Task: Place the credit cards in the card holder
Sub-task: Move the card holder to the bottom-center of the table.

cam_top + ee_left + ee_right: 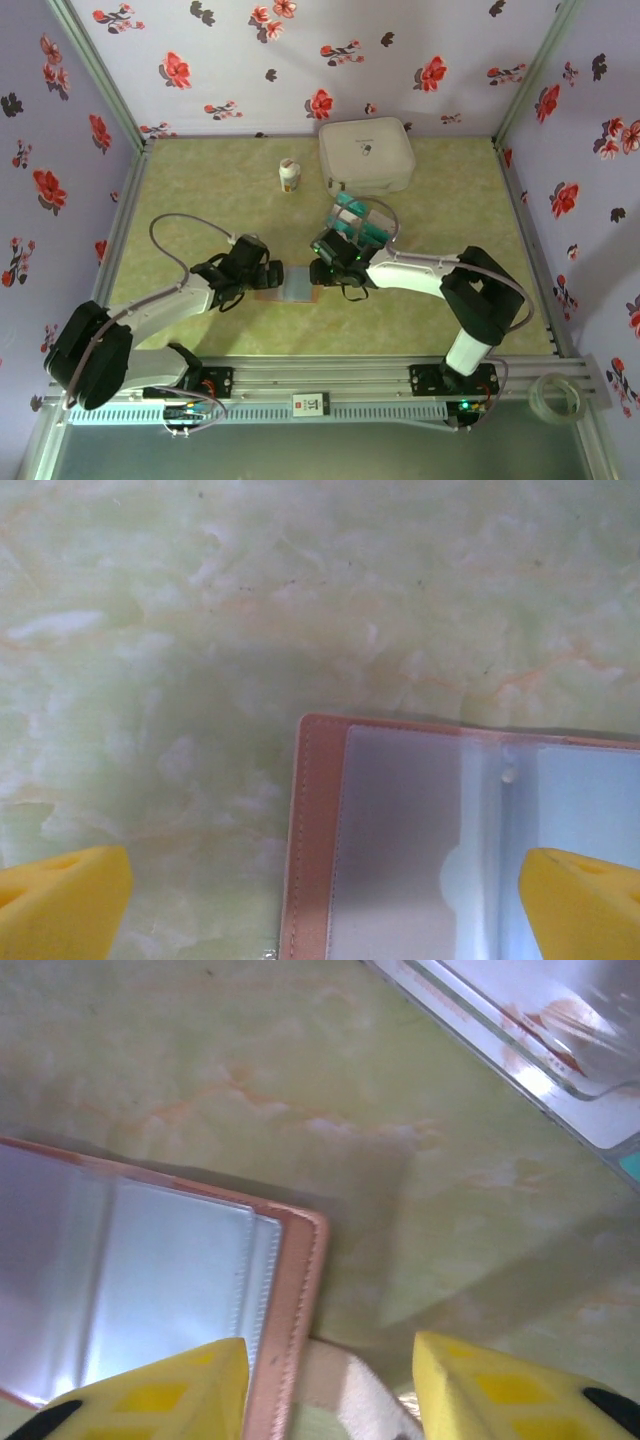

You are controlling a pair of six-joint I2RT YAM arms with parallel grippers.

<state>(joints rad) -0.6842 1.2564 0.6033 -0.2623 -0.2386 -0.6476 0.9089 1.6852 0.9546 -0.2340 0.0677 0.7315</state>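
Observation:
The card holder [291,285] lies open and flat on the table, brown-rimmed with pale blue-grey pockets, between my two grippers. My left gripper [262,276] is open wide; in the left wrist view its yellow fingers [62,902] straddle the card holder's [420,840] left edge. My right gripper [325,271] is open over the holder's right edge [296,1290], one finger [165,1395] above a pocket, the other above bare table. The teal credit cards [356,223] stand in a clear tray just beyond the right gripper. A teal corner [631,1165] shows in the right wrist view.
A big white rounded case [366,155] sits at the back, with a small white bottle [289,176] to its left. The clear tray's rim [500,1030] runs close to my right gripper. A tape roll [558,397] rests on the front rail at the right.

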